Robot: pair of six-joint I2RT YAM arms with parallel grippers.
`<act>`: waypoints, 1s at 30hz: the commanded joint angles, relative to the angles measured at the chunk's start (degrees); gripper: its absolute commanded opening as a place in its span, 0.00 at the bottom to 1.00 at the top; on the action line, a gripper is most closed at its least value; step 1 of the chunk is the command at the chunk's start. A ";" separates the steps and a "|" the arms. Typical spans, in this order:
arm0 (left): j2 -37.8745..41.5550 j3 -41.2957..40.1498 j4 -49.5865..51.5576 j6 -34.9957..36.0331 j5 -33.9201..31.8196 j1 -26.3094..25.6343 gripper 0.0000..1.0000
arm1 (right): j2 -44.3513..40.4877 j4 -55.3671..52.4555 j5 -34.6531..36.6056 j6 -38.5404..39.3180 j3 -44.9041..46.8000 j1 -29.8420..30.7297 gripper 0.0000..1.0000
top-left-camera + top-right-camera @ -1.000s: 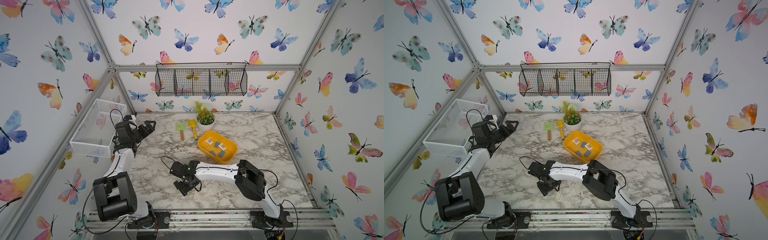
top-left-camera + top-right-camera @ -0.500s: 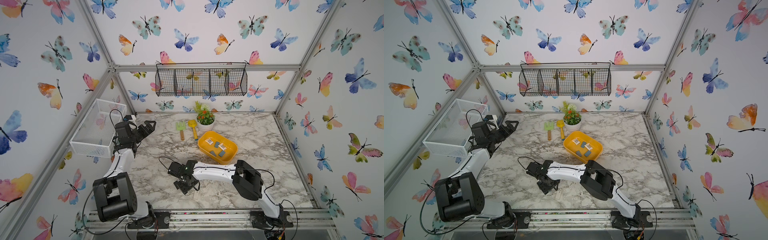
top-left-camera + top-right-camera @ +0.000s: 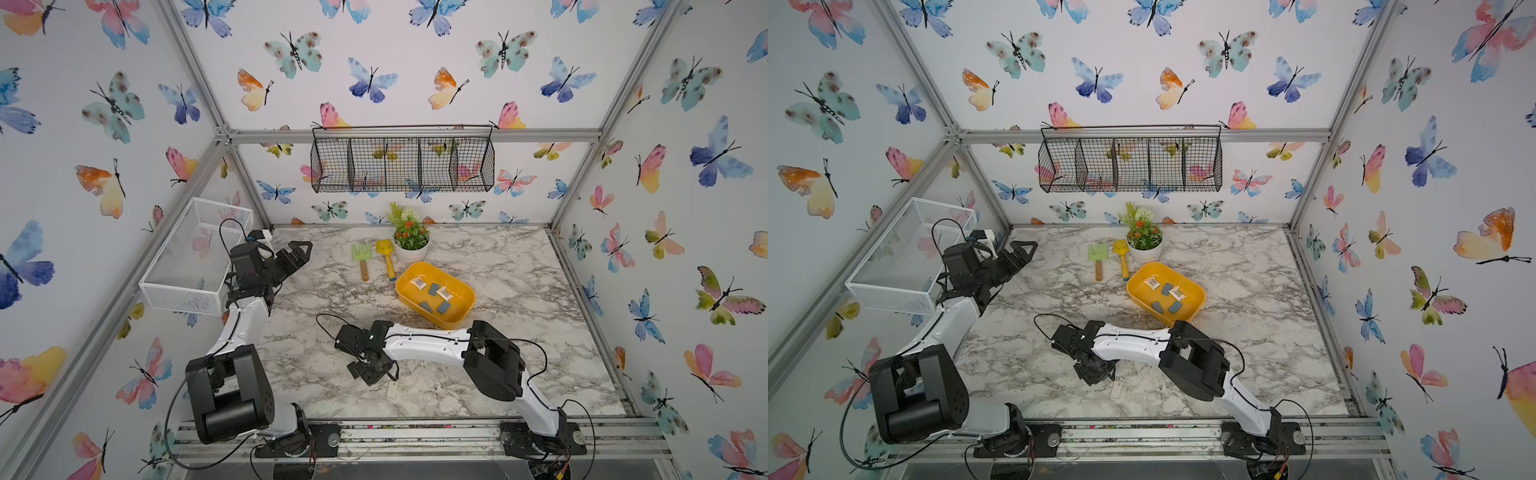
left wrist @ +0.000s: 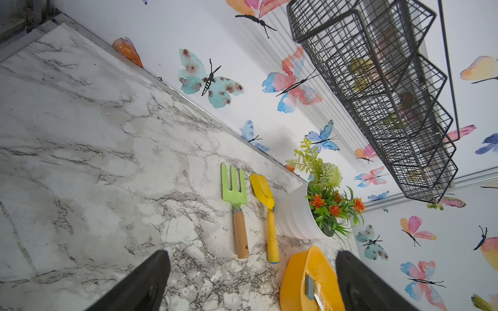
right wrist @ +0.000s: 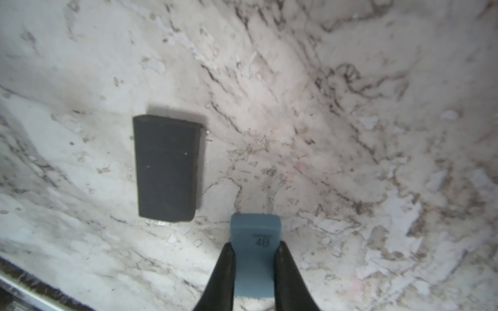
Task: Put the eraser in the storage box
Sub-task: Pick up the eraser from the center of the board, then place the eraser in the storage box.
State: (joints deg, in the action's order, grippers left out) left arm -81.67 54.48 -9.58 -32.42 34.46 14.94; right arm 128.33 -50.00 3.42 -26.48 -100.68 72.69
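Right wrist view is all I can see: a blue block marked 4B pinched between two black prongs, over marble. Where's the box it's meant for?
Observer: The storage box, a yellow tub, sits on the table just behind the right arm, in front of the potted plant.
Visitor: Is it empty?
Observer: No. Several slate-blue erasers and two white wrapped ones lie in it.
Visitor: What's the other arm doing?
Observer: The left gripper is open and empty, beside the white mesh basket.
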 commanded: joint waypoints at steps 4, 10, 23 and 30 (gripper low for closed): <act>0.11 0.30 -1.51 0.04 0.67 2.38 0.98 | -4.47 0.41 4.19 -0.12 3.53 -2.86 0.10; -0.76 0.54 -3.61 0.00 3.96 2.24 0.98 | -11.16 0.79 5.54 2.09 2.37 -12.61 0.10; -6.10 5.62 -6.15 6.99 8.75 -9.25 0.98 | -6.79 3.24 -0.90 10.24 -5.68 -32.52 0.11; -10.21 9.60 -4.46 9.96 7.41 -15.40 0.98 | -2.86 6.99 -4.16 10.83 -4.35 -36.62 0.11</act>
State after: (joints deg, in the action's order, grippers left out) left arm -90.08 61.84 -14.33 -24.99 41.25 0.60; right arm 124.66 -44.60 1.80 -16.80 -105.30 37.08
